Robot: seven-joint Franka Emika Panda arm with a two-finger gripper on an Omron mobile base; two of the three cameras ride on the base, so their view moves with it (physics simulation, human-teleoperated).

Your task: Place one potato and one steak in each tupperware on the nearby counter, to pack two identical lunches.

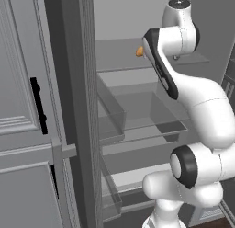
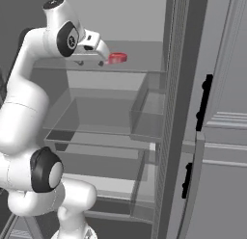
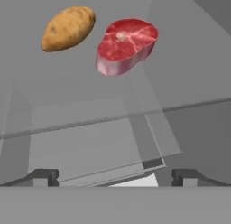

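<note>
tool (image 3: 115, 177) jaws wide, nothing held, raised at the upper fridge shelf (image 3: 194, 60). potato (image 3: 67, 28) and red-pink steak (image 3: 126, 44) lie side by side on that shelf, just apart, ahead of the tool; clear drawer (image 2: 96, 120) sits below

Open fridge (image 1: 82, 107) — glass shelves (image 2: 96, 117), clear door bins (image 1: 110, 107), black handles (image 2: 202, 103).

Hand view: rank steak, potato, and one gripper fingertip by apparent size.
1. steak
2. potato, slightly smaller; the two lie side by side, so comparison is fair
3. fingertip, smallest, though nearest the camera and partly cropped
</note>
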